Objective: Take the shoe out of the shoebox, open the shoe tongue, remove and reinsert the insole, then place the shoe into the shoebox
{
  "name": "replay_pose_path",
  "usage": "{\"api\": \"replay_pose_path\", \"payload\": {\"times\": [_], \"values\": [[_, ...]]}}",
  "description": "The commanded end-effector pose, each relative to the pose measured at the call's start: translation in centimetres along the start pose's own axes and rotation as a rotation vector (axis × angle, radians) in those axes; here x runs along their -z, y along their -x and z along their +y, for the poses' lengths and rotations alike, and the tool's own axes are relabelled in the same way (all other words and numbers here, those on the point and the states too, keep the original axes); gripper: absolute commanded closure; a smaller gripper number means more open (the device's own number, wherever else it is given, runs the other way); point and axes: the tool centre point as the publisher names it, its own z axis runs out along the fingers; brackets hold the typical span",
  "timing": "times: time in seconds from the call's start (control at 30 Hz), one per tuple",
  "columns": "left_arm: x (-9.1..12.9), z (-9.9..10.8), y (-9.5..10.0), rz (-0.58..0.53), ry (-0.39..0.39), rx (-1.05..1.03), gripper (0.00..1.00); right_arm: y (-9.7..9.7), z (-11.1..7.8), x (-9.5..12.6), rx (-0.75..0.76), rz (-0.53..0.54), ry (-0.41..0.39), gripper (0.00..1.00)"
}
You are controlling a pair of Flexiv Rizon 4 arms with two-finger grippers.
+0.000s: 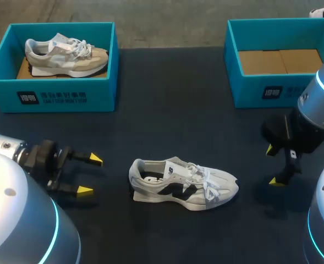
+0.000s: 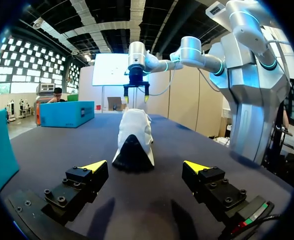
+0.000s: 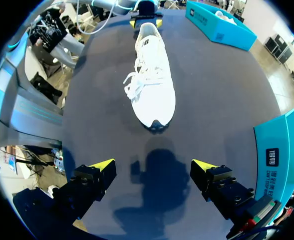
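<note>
White sneaker [image 1: 184,184]: upright on the table [image 1: 167,99].
Left pincer [image 1: 90,175]: released, empty, facing the heel.
Right pincer [image 1: 273,165]: released, empty, facing the toe.

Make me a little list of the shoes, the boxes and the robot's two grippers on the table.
Middle shoe: white and black lace-up sneaker, on its sole on the dark table, between both grippers.
Left box: teal cardboard shoebox, holding a beige and grey sneaker.
Right box: second teal shoebox, only its brown floor showing.
Left gripper: open, near the heel, holding nothing.
Right gripper: open, near the toe, holding nothing.
</note>
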Motion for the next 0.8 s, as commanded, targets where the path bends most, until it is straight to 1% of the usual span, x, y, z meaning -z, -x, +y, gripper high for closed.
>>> {"api": "replay_pose_path", "payload": {"times": [0.03, 0.1, 0.17, 0.2, 0.23, 0.7, 0.73, 0.77, 0.8], "values": [[-1.8, -0.3, 0.2, -0.002, 0.004, 0.003, 0.0, -0.1, -0.1, 0.0, 0.001, -0.003, 0.0, 0.0], [-2.4, -0.5, 0.4, -0.006, 0.005, 0.009, 0.0, -0.1, -0.1, 0.0, 0.001, -0.003, 0.0, 0.0], [-3.0, -0.5, 0.7, -0.028, 0.037, 0.024, 0.0, -0.1, -0.1, 0.0, 0.001, -0.003, 0.0, 0.0], [-3.0, -0.6, 0.8, -0.048, 0.071, 0.016, 0.0, -0.1, -0.1, 0.0, 0.001, -0.003, 0.0, 0.0], [-2.9, -0.9, 1.0, -0.096, 0.137, -0.005, 0.0, -0.1, -0.1, 0.0, 0.001, -0.003, 0.0, 0.0], [-2.9, -0.9, 1.0, -0.096, 0.137, -0.005, 0.0, -0.1, -0.1, 0.0, 0.001, -0.003, 0.0, 0.0], [-3.1, -0.6, 1.2, -0.079, 0.109, 0.01, 0.0, -0.1, -0.1, 0.0, 0.001, -0.003, 0.0, 0.0], [-3.4, -0.2, 1.2, -0.063, 0.099, 0.017, 0.0, -0.1, -0.1, 0.0, 0.001, -0.003, 0.0, 0.0], [-3.6, 0.1, 1.4, -0.065, 0.07, 0.015, 0.0, -0.1, -0.1, 0.0, 0.001, -0.003, 0.0, 0.0]]}}
